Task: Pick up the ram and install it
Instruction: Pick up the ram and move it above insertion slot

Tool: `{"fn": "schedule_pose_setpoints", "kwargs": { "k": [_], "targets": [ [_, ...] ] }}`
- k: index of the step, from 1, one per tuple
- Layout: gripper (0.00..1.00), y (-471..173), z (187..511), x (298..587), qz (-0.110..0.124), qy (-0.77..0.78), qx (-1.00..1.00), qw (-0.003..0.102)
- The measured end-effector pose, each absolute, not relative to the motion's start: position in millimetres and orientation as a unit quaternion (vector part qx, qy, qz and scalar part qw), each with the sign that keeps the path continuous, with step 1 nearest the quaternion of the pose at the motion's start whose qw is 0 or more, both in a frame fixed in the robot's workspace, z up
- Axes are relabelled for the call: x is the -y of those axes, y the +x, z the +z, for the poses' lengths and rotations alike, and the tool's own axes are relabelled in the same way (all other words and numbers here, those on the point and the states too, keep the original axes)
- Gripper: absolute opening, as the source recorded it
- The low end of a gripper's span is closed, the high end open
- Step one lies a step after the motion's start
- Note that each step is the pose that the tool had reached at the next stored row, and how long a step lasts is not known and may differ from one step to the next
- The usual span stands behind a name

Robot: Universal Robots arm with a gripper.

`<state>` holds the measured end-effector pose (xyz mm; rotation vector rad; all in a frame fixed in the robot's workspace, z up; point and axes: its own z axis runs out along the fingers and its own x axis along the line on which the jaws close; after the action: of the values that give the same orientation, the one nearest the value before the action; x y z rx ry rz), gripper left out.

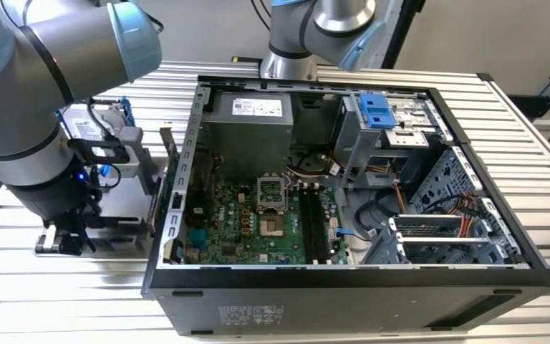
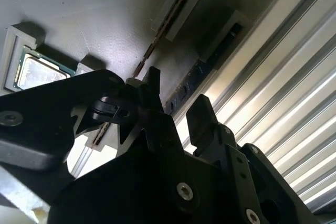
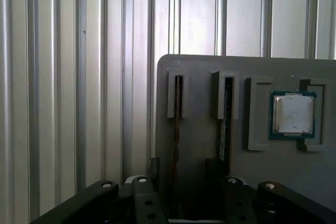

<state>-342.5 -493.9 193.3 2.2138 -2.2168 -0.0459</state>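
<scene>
2 open fingers of the gripper (image 3: 184, 169) straddle the ram (image 3: 178, 106), on edge in a grey tray (image 3: 199, 77) at 9 o'clock from the computer case (image 1: 351, 287) in the exterior view; light, stiff and fragile, it looks best pinched across its flat faces.

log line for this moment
gripper open | just above ram, not held | ram on edge in tray slot

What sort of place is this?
Probably a robotics lab bench for computer assembly: an open computer case on a slatted metal table, plus a grey tray holding ram sticks and a processor.
</scene>
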Motion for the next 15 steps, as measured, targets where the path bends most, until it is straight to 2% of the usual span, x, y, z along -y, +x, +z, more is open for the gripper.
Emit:
{"fn": "schedule_pose_setpoints", "kwargs": {
  "k": [4, 5, 15],
  "targets": [
    [1.0, -342.4, 193.2, 493.9, -0.015, 0.707, 0.707, 0.004],
    [0.0, -342.5, 193.2, 493.9, -0.015, 0.707, 0.708, 0.004],
    [0.0, -342.5, 193.2, 493.9, -0.014, 0.707, 0.708, 0.005]
  ]
}}
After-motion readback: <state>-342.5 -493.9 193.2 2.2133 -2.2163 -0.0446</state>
